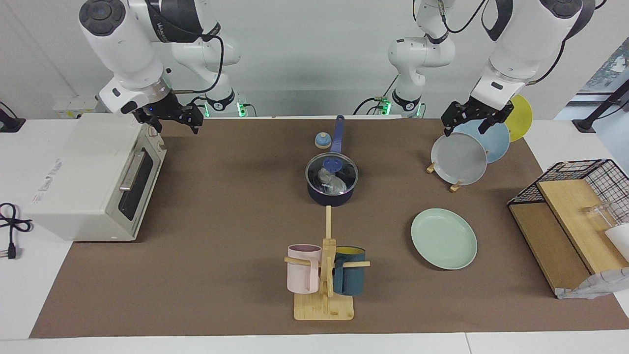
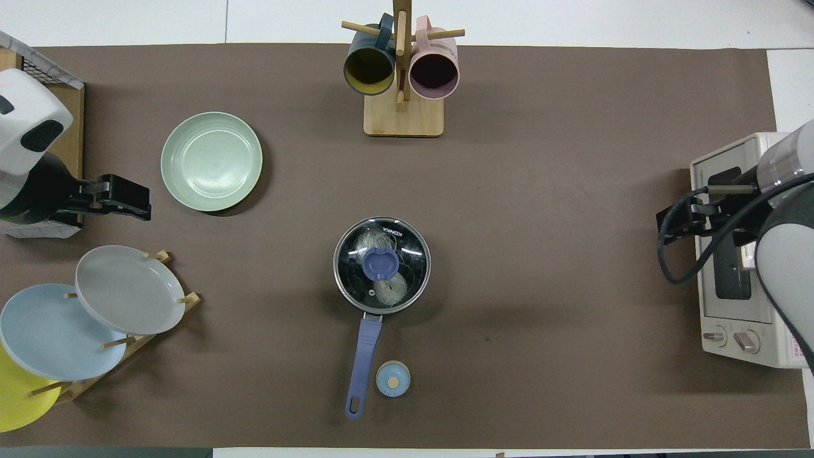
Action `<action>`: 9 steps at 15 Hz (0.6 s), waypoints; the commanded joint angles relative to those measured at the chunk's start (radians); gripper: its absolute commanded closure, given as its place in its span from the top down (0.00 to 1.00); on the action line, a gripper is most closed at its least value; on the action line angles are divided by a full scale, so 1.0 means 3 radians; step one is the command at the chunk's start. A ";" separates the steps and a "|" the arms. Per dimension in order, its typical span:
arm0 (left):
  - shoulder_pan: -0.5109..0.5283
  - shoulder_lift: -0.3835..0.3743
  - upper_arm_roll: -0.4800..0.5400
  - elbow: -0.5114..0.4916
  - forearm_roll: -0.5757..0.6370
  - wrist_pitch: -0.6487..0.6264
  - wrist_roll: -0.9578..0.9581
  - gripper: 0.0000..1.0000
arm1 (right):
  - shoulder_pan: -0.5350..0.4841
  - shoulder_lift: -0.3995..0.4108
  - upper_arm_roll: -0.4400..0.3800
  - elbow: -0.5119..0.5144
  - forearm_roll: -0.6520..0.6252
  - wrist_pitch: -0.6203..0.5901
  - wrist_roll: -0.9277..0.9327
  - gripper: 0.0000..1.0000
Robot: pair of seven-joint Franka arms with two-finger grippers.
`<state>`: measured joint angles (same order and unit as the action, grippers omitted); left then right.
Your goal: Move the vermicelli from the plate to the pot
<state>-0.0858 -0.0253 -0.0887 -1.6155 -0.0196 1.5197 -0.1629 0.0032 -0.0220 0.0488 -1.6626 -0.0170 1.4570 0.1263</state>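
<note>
The dark navy pot [image 1: 329, 196] stands mid-table with a glass lid [image 2: 381, 264] on it, its blue handle [image 2: 364, 356] pointing toward the robots. The two whitish vermicelli nests [image 2: 389, 290] lie inside it and show through the lid, also in the facing view [image 1: 331, 183]. The mint-green plate [image 1: 443, 239] is bare; it lies farther from the robots, toward the left arm's end [image 2: 211, 161]. My left gripper [image 1: 467, 123] is open and empty over the plate rack. My right gripper [image 1: 174, 120] is open and empty over the toaster oven's near corner.
A toaster oven [image 1: 88, 182] sits at the right arm's end. A mug tree [image 1: 324, 275] with a pink and a teal mug stands farther out than the pot. A rack [image 2: 127, 343] holds grey, blue and yellow plates. A small blue round knob [image 2: 393, 379] lies beside the pot handle. A wire basket [image 1: 585, 179] stands at the left arm's end.
</note>
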 commanded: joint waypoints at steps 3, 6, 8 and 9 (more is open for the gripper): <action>0.0035 -0.0084 -0.0021 -0.0071 0.0060 -0.0004 -0.0014 1.00 | 0.0071 -0.0065 -0.0122 -0.0057 0.0026 0.0317 -0.0195 1.00; 0.0030 -0.0084 -0.0022 -0.0071 0.0060 -0.0004 -0.0014 1.00 | 0.0076 0.0057 -0.0117 0.0096 -0.0020 0.0288 -0.0278 1.00; 0.0035 -0.0084 -0.0022 -0.0071 0.0060 -0.0004 -0.0014 1.00 | 0.0071 0.0089 -0.0127 0.0137 -0.0025 0.0257 -0.0278 1.00; 0.0035 -0.0084 -0.0027 -0.0071 0.0060 -0.0004 -0.0014 1.00 | 0.0071 0.0073 -0.0127 0.0117 -0.0020 0.0257 -0.0283 1.00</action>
<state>-0.0858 -0.0253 -0.0887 -1.6156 -0.0196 1.5197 -0.1629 0.0232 -0.0121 0.0181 -1.6476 -0.0177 1.5461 0.0712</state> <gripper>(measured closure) 0.000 0.000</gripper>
